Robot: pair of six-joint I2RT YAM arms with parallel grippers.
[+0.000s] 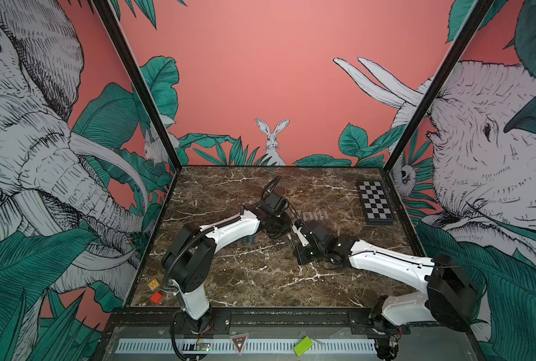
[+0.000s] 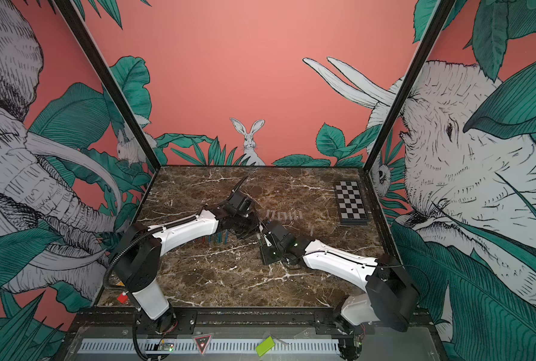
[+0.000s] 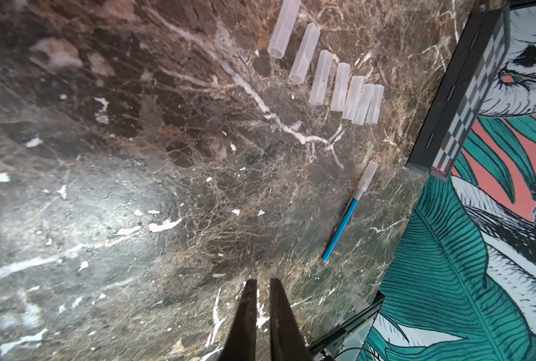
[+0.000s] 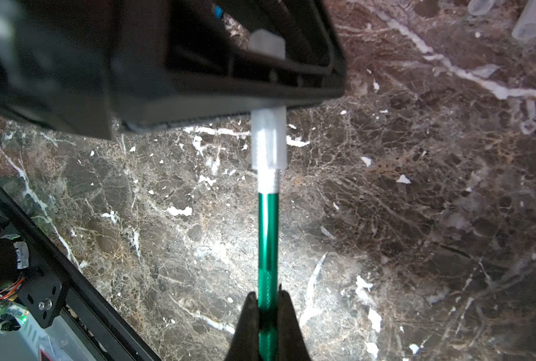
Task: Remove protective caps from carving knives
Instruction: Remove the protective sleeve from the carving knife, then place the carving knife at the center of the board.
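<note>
My right gripper [image 4: 268, 292] is shut on the knurled handle of a green carving knife [image 4: 268, 237]. A translucent protective cap [image 4: 268, 143] covers the knife's tip, and the cap's far end passes behind the black body of the left gripper. My left gripper [image 3: 263, 281] is shut, with only a thin slit of marble showing between its fingers. Several loose caps [image 3: 322, 78] lie in a row on the marble. A blue knife [image 3: 344, 228] lies alone with its cap [image 3: 369, 175] on. More knives [image 2: 216, 239] lie partly hidden under the left arm.
A black-and-white checkerboard [image 1: 375, 201] lies at the far right of the marble table [image 1: 260, 281]. A red block [image 1: 156, 297] and an orange block [image 1: 153, 283] sit at the front left corner. The two arms meet mid-table. A green block [image 1: 302, 345] lies off the table in front.
</note>
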